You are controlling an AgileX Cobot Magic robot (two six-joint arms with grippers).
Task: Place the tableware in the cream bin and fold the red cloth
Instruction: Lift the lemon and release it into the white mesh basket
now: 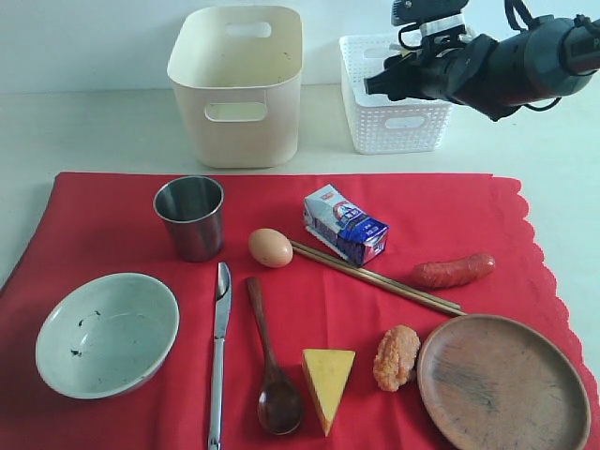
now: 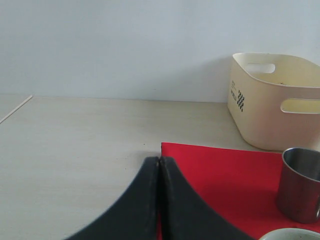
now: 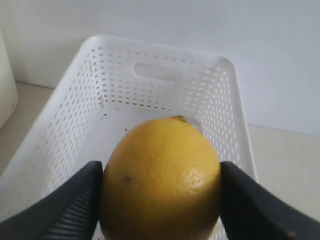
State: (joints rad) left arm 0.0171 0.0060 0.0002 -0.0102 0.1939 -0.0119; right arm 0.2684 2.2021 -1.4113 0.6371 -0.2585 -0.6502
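Surveying the exterior frame, we find every piece of tableware lying on the red cloth [image 1: 112, 216]: steel cup [image 1: 190, 217] at upper left, speckled bowl [image 1: 107, 334] at lower left, knife [image 1: 219, 347] and wooden spoon [image 1: 270, 361] at lower centre, chopsticks [image 1: 375, 277] at centre right, wooden plate [image 1: 503, 382] at lower right. The cream bin [image 1: 239, 122] stands at top centre, off the cloth. We judge the cup rigid, light and smooth, best taken over its rim. The bowl looks breakable, so grip its lip. The knife lies flat and thin and may slip. The cloth is limp, so take it by a corner. The right gripper [image 3: 161, 167], jaws spread wide, clamps a lemon [image 3: 160, 145] above the white lattice basket [image 1: 394, 131]. Its arm enters from the upper right, roughly level, pointing left. The left gripper [image 2: 159, 162] hangs well above the table near a cloth corner, fingers pressed together and empty.
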